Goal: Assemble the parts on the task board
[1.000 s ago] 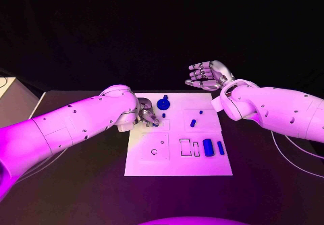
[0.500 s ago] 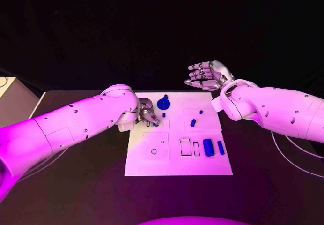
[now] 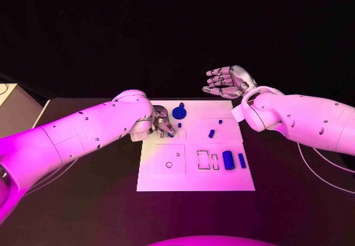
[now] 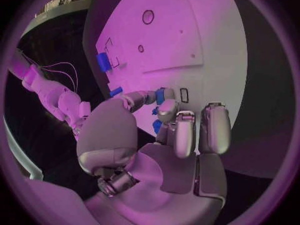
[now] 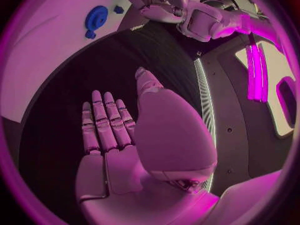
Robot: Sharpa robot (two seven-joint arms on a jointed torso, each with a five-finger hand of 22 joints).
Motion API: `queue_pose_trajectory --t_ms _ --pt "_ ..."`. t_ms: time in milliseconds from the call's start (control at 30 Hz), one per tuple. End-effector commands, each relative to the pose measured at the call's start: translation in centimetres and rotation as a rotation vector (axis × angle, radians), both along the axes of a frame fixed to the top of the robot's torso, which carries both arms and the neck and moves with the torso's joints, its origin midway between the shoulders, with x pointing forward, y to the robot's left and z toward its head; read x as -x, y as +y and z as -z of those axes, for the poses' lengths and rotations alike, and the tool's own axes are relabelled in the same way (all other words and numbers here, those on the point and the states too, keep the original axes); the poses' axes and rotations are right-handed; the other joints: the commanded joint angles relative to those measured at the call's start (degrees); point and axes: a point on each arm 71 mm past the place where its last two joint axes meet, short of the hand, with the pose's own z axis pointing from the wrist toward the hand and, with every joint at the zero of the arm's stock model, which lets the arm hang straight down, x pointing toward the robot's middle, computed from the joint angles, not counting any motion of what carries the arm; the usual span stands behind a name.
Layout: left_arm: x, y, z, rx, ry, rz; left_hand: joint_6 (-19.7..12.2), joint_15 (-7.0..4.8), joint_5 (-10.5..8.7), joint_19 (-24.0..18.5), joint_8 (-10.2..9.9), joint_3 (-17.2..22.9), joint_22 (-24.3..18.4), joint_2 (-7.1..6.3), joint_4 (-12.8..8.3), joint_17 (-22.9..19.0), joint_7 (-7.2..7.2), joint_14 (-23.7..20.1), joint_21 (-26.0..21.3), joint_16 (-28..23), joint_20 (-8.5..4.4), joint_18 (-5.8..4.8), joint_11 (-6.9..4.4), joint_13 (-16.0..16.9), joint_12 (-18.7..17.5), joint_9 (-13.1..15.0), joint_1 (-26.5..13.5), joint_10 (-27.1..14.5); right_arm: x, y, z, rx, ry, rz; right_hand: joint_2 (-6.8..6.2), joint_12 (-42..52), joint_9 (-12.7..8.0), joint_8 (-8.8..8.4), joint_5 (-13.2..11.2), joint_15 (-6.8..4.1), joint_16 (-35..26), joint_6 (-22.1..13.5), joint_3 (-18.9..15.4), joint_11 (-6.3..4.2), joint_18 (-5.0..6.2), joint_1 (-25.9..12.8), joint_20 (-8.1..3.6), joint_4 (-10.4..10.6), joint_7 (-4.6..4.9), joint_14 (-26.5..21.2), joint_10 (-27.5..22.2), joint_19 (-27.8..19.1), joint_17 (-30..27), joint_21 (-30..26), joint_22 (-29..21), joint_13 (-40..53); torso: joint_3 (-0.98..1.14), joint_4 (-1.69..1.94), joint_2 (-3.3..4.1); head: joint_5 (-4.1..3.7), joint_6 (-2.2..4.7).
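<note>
Task board (image 3: pixel 196 174): white plate, lay flat in the middle of the black table (image 3: pixel 89 205), long side running away from the robot.

Left hand (image 3: pixel 160 125): lowered onto the board's far left part, fingers curled in together. The left wrist view showed a small blue part (image 4: pixel 165 94) pinched at the fingertips, apparently held over a recess for seating; whether it had touched the board could not be told.

Right hand (image 3: pixel 228 82): raised beyond the board's far edge, fingers straight and close together, nothing in it; likely parked clear to leave the left hand room.

Round blue part (image 3: pixel 179 111): stood near the far edge, just beside the left hand.

Two small blue pegs (image 3: pixel 212 134): stood in the far right section.

Two blue bars (image 3: pixel 229 160): lay side by side at the right, beside empty outlined slots (image 3: pixel 202 160), seemingly waiting to be fitted
</note>
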Motion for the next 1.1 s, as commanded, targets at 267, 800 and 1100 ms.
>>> queue_pose_trajectory --t_ms 267,800,1100 --pt "0.50 -0.64 0.78 -0.023 0.054 0.036 3.20 -0.68 -0.55 0.57 0.12 7.26 0.60 2.08 -7.23 15.09 -2.27 6.08 0.22 0.25 -0.31 -1.00 -0.56 1.30 1.05 -0.21 -0.85 1.79 0.14 0.27 -0.02 0.008 -0.004 -0.021 0.24 -0.22 -0.05 0.25 0.31 0.03 -0.22 0.56 0.26 -0.01 -0.54 -0.13 -0.19 0.03 5.50 -0.49 0.50 -0.34 -0.08 -0.24 -0.07 0.02 0.00 0.04 0.00 -0.28 -0.13" --pt "0.35 -0.95 0.91 -0.024 0.032 0.029 4.17 -0.89 -2.24 0.85 -0.48 4.48 0.84 4.09 -5.40 15.09 -2.61 6.08 0.17 0.25 -0.55 -1.08 -0.80 1.82 1.07 -0.57 -2.65 2.37 0.21 0.39 -0.02 0.007 -0.002 -0.026 0.22 -0.22 -0.09 0.23 0.41 0.05 -0.24 0.50 0.32 -0.01 -0.55 -0.09 -0.19 0.02 5.51 -0.71 0.50 -0.41 -0.15 -0.22 -0.08 0.02 0.00 0.09 -0.02 -0.52 -0.16" --pt "0.23 -0.77 0.94 -0.030 0.023 0.025 3.81 -0.98 -3.30 0.88 -1.04 -1.38 0.77 2.12 -4.50 15.09 -2.77 6.08 -0.04 0.25 -0.63 -1.08 -0.87 1.33 0.41 -0.60 -3.29 1.91 0.22 0.38 -0.03 0.007 -0.002 -0.027 0.22 -0.22 -0.11 0.22 0.47 0.05 -0.25 0.46 0.35 -0.01 -0.55 -0.08 -0.19 0.02 5.51 -0.86 0.49 -0.48 -0.19 -0.23 -0.09 0.02 -0.04 0.12 -0.09 -0.61 -0.23"
